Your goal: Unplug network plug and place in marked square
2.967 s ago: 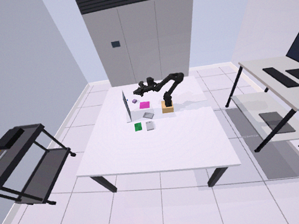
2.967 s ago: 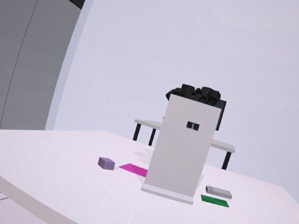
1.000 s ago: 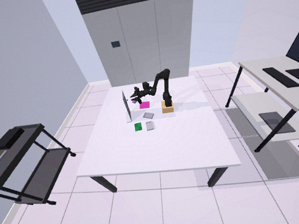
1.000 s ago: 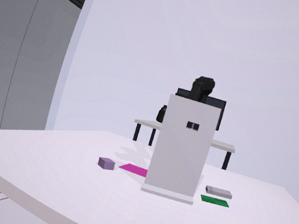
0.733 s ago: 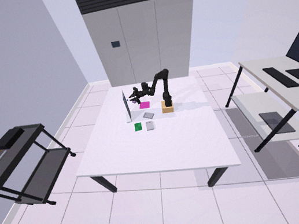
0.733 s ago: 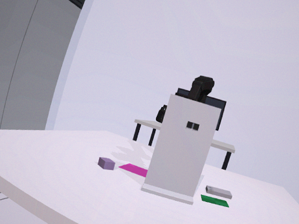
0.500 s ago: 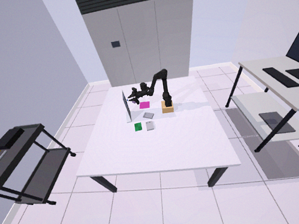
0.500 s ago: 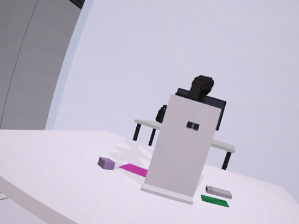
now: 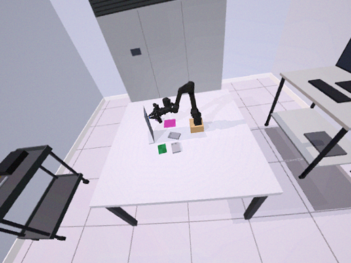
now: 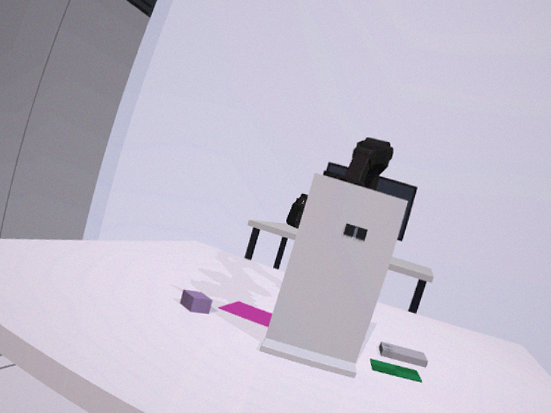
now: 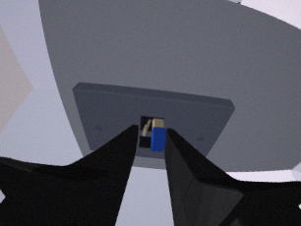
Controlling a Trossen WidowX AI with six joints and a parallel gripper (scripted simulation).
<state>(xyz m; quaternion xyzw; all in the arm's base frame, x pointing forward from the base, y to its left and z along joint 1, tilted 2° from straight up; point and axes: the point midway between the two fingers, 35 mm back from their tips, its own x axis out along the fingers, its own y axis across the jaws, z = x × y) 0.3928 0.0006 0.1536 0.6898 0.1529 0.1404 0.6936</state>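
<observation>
The upright panel (image 9: 149, 128) (image 10: 328, 280) (image 11: 123, 54) stands on the table (image 9: 183, 174) (image 10: 105, 341). A blue plug (image 11: 157, 140) sits at the dark socket plate (image 11: 110, 110); a thin beige tab (image 11: 145, 129) shows beside it. My gripper (image 9: 151, 116) (image 11: 151, 132) is narrowly open at the panel's face. Its tips stand on either side of the plug in the wrist view, the right one close to it, with a gap at the left. Contact cannot be told. A magenta square (image 9: 169, 123) (image 10: 248, 313) and a green square (image 9: 161, 148) (image 10: 396, 371) lie flat; which is the marked one is unclear.
A purple block (image 10: 196, 302) lies near the magenta square. A dark grey flat box (image 9: 174, 135) and a light grey one (image 9: 175, 147) (image 10: 403, 354) lie toward the green square. The arm (image 9: 193, 100) (image 10: 371, 159) rises from a wooden base (image 9: 197, 127) and reaches over to the panel.
</observation>
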